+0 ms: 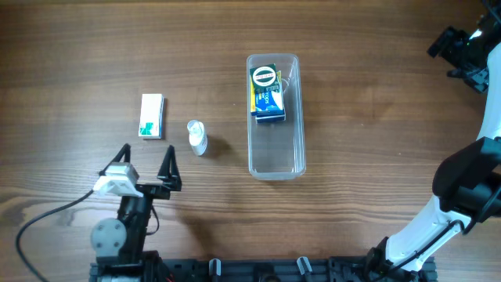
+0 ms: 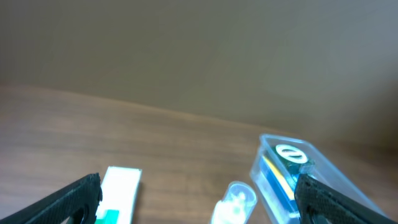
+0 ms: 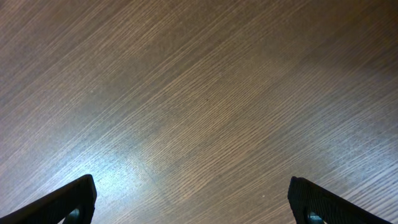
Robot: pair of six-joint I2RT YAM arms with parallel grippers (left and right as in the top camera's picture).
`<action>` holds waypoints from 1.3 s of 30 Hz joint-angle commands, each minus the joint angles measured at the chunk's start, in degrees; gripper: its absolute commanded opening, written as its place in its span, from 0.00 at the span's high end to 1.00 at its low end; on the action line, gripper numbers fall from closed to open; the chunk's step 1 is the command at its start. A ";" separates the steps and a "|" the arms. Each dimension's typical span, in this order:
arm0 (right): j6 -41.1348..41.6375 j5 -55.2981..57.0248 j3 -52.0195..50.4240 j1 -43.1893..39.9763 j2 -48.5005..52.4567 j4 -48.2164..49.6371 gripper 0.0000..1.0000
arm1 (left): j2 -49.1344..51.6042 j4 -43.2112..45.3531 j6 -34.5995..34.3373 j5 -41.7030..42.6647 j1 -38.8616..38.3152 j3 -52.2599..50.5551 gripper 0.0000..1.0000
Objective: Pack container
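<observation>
Holding my left gripper (image 1: 146, 154) and my right gripper (image 3: 196, 208) spread wide and empty, I see the long clear plastic container (image 1: 275, 154) ahead-right of the left one, a blue-yellow cardboard box (image 1: 267, 98) lying inside.

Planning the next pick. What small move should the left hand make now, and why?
Probably ease the left hand forward and rightward toward the small white item: it lies loose on the table, nearest that hand, whose jaws stand open and empty; the container has bare floor at its near end.
</observation>
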 commanded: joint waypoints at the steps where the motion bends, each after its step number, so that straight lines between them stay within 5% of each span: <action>1: 0.70 0.74 0.13 0.09 0.72 0.24 0.00 | 5.97 -13.29 1.73 -6.64 3.61 14.91 0.00; 6: 0.70 0.72 0.13 0.09 0.72 0.22 0.00 | 25.20 -30.14 6.67 -2.93 7.50 36.61 0.00; 15: 0.70 0.72 0.13 0.09 0.72 0.24 0.00 | 42.27 -29.66 6.34 -1.86 8.33 45.79 0.00; 21: 0.70 0.74 0.13 0.09 0.72 0.26 0.00 | 61.07 -38.16 5.14 -2.16 10.80 57.37 0.00; 36: 0.70 0.72 0.13 0.09 0.72 5.64 0.00 | 89.94 -27.36 5.07 -0.94 10.84 58.42 0.00; 39: 0.72 0.74 0.13 0.09 0.72 6.69 0.00 | 93.39 -25.53 12.98 0.90 10.84 58.42 0.00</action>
